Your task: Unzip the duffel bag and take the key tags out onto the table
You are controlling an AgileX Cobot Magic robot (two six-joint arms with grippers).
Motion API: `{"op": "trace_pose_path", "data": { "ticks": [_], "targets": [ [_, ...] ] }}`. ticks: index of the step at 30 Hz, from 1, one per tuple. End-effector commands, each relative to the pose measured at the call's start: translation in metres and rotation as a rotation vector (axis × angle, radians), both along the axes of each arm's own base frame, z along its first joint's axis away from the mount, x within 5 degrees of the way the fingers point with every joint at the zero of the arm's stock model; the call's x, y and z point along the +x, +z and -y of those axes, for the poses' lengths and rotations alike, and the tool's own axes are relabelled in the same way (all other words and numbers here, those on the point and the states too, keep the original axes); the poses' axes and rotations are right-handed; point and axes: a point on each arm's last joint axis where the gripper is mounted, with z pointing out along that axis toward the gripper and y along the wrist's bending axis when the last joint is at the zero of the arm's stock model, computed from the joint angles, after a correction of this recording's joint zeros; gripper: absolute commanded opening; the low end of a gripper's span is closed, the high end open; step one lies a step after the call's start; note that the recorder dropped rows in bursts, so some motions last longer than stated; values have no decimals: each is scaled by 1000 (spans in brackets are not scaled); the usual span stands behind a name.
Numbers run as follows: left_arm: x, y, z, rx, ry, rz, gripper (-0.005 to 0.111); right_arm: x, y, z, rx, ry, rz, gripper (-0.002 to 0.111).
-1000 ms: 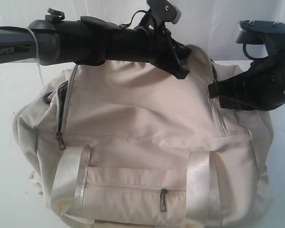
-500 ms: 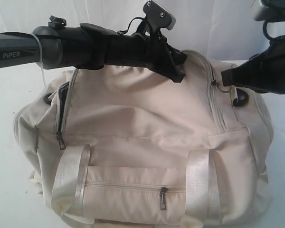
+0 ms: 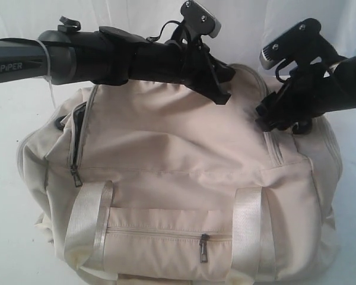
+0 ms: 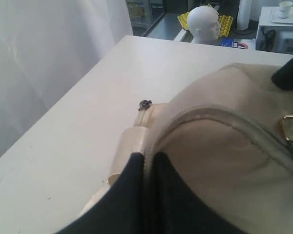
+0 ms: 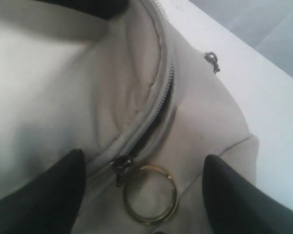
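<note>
The bag [image 3: 184, 178] is sitting on the table [image 4: 78, 126], with bare tabletop spreading wide beside it. The right gripper [image 5: 142, 157] is standing spread astride the zip ring [image 5: 149, 193] — fingers clear of it on both sides — by a slightly gaping zip [image 5: 158, 105]. The left gripper [image 3: 222, 92] is pinching the bag's top edge, the cloth between its jaws.

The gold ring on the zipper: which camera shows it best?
The right wrist view: the whole gold ring hangs from the zipper pull, close up. The left wrist view catches only an arc at its edge; in the exterior view the right hand hides it.
</note>
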Motion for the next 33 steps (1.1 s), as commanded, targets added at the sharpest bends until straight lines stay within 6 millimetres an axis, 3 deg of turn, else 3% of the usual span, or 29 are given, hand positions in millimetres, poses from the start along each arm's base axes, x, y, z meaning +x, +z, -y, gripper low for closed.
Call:
{"op": "trace_pose_path", "data": {
  "ticks": [1,3,7,8,21,33],
  "targets": [
    [-4,18,-4,-36,-12,14,0,6,-8,-2,-31,15,-30,55],
    [-4,17,-4,-22,-16,23,0,5,-11,-2,-38,18,-55,44],
    [-4,16,-4,-11,-16,19,0,3,-5,-2,-21,9,-38,4],
    [-4,16,-4,-9,-18,18,0,2,-1,-1,-8,3,-27,0],
    [2,16,-12,-19,4,-1,0,-38,54,13,172,-97,-10,0],
    [5,16,-15,-17,26,5,0,-59,45,15,208,-173,-279,0]
  ]
}}
